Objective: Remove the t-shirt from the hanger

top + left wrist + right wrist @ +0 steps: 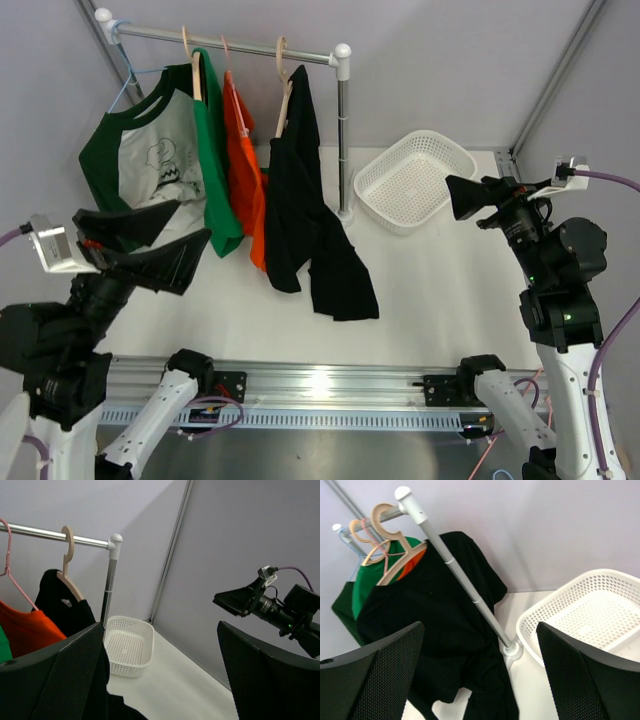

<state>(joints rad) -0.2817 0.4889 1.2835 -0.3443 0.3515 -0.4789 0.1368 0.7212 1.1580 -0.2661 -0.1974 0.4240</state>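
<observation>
A black t-shirt (295, 200) hangs on a wooden hanger (284, 95) at the right end of the rail (240, 42). Its lower part lies crumpled on the table. It also shows in the left wrist view (60, 605) and the right wrist view (435, 630). An orange shirt (243, 150), a green shirt (212, 150) and a green-and-grey shirt (150, 155) hang to its left. My left gripper (190, 222) is open and empty, in front of the green-and-grey shirt. My right gripper (455, 197) is open and empty, right of the rack near the basket.
A white perforated basket (372, 172) stands on the table right of the rack's upright post (344, 130). It also shows in the left wrist view (127, 667) and the right wrist view (527, 630). Grey walls close in behind and to the right.
</observation>
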